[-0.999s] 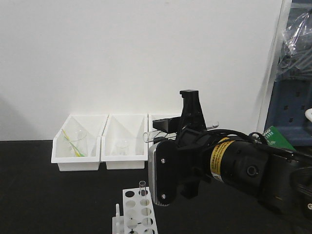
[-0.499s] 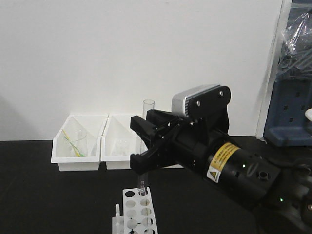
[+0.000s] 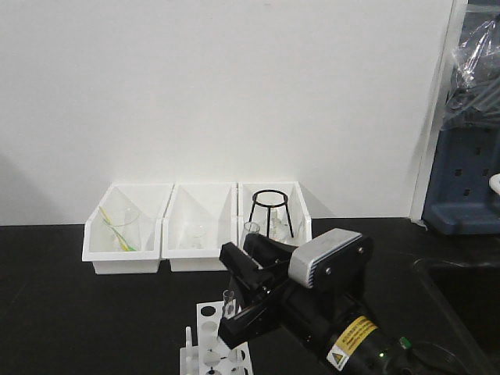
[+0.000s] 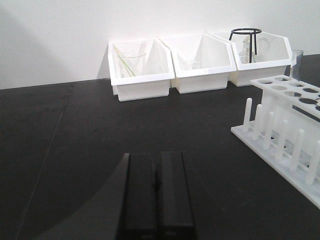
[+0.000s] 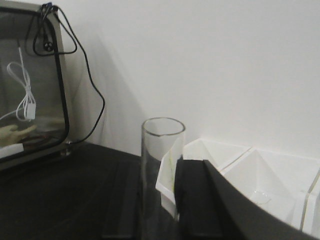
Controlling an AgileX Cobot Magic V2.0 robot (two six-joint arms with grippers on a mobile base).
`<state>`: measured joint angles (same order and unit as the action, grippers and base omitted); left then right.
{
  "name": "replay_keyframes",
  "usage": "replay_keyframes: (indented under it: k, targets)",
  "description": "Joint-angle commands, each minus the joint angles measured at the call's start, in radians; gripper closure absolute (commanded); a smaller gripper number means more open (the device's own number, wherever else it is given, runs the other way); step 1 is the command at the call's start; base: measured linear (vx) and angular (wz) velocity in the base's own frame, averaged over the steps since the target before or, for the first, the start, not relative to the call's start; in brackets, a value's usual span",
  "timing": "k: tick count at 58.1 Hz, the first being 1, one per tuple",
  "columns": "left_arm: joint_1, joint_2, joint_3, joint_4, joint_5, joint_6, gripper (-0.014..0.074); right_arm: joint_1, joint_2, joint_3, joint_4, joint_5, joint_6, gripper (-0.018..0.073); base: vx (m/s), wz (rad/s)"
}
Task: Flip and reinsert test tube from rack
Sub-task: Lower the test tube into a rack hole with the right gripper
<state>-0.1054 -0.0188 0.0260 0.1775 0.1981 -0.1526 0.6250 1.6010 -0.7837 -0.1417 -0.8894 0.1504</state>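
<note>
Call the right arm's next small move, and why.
Probably lower the right gripper straight down without opening. The test tube stands upright between its fingers, rim up, over the rack. Its lower end is hidden, so I cannot confirm that it is seated in a hole.

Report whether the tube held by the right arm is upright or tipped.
Upright: the test tube stands vertical in the right gripper, its open rim on top.

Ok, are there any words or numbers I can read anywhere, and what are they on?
On the yellow sticker on the black arm: a warning triangle sign, but the words beside it are too small and blurred to read.
No other words, numbers or brands show in any view.
</note>
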Motion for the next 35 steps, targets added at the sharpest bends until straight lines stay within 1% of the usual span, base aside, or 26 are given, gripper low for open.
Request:
replay_keyframes:
  k: [1, 22, 35]
  targets:
    - [0.000, -0.008, -0.004, -0.005, -0.076, -0.010, 0.0603, -0.006, -0.006, -0.033, -0.047, -0.093, -0.013, 0.0570, 0.00, 0.00]
    - [0.000, -0.008, -0.004, -0.005, -0.076, -0.010, 0.0603, -0.006, 0.094, -0.106, -0.055, -0.090, -0.014, 0.0570, 0.00, 0.00]
    - [0.000, -0.008, -0.004, -0.005, -0.076, -0.010, 0.0603, -0.006, 0.144, -0.107, -0.055, -0.092, -0.008, 0.0570, 0.00, 0.00]
